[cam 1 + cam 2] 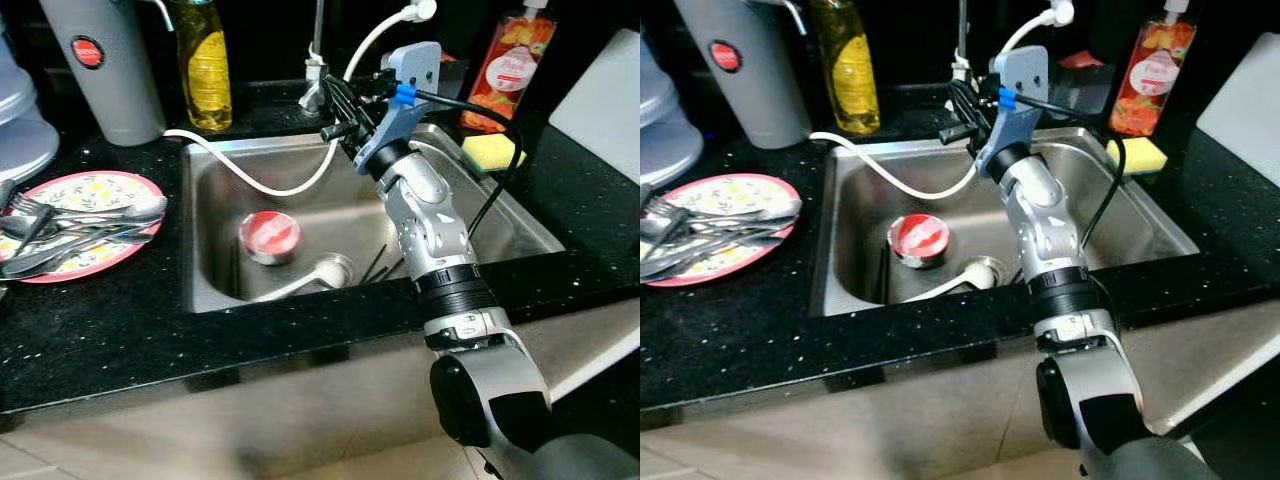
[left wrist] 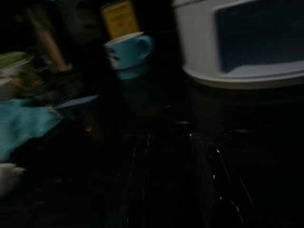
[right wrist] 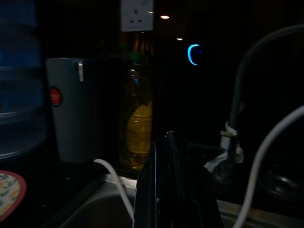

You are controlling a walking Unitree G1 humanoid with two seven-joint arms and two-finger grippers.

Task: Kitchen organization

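Hovering over sink (image 1: 470,190); right gripper (image 1: 334,108) jaws closed, empty

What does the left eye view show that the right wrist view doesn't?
Left eye view alone: a red-lidded bowl in the sink's basin, cutlery piled on the plate, a yellow sponge and a red soap bottle behind the sink.
Right wrist view alone: a white wall socket and a small blue glowing light.
Shared: grey jug, yellow bottle, white hose, plate, sink, and the right gripper above the sink, fingers together.
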